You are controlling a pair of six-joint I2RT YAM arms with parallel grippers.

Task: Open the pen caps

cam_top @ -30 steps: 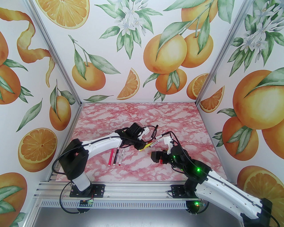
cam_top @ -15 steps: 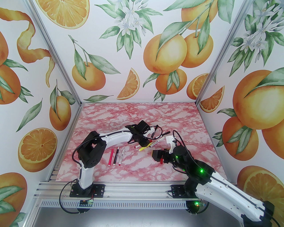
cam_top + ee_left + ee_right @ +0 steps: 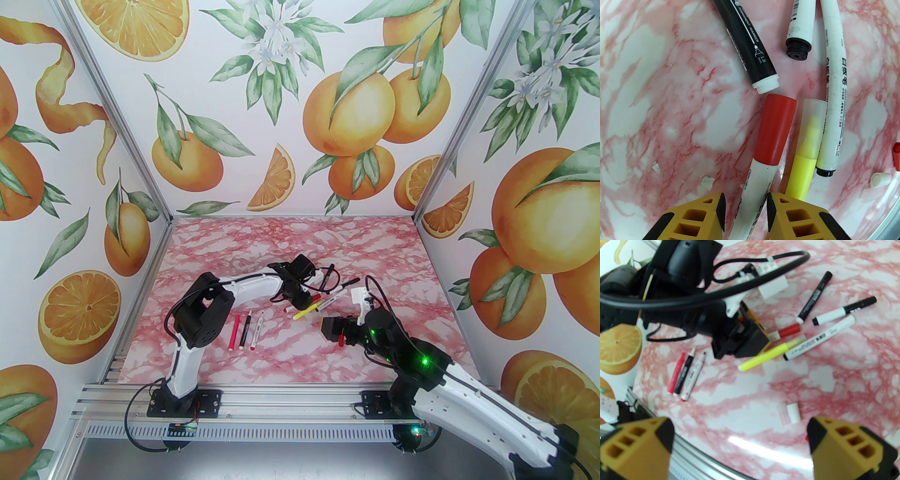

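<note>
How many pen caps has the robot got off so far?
Three pens lying side by side show bare tips, and a white cap lies loose. The left gripper straddles the red-capped pen, not yet gripping. The yellow highlighter and three other markers look still capped.

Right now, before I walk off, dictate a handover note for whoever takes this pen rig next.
Left pincer: open, straddling the white-barrelled pen with the red plastic cap, cap on.
Right pincer: open, empty, near a loose short white plastic cap.
Done: three pens in the near-left row look uncapped.
Left: that red-capped pen, the neon yellow highlighter, the black marker and white markers beside it.
</note>
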